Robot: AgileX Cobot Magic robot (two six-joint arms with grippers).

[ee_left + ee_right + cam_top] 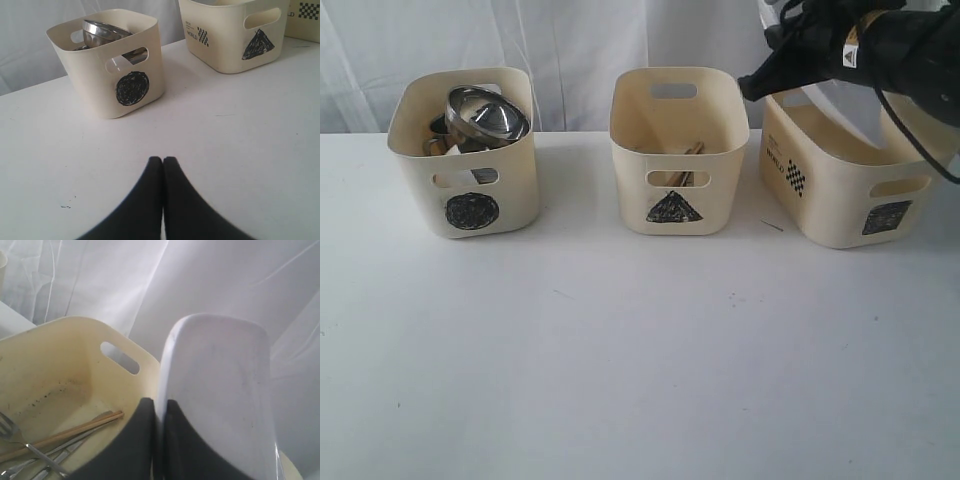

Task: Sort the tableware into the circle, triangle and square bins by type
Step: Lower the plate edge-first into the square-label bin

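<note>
My right gripper (160, 402) is shut on the rim of the large white plate (220, 390). It holds the plate on edge above the square bin (820, 190), where the plate (865, 105) shows behind the black arm. Below it the triangle bin (65, 345) holds wooden chopsticks (75, 430) and a steel fork (15, 432). The circle bin (420, 170) holds a steel bowl (485, 115) stacked on other steel pieces. My left gripper (163, 160) is shut with nothing in it, low over the bare table in front of the circle bin (100, 75). It is out of the exterior view.
The three cream bins stand in a row at the back of the white table (640, 350), with the triangle bin (630, 170) in the middle. A white curtain hangs behind them. Gaps separate the bins.
</note>
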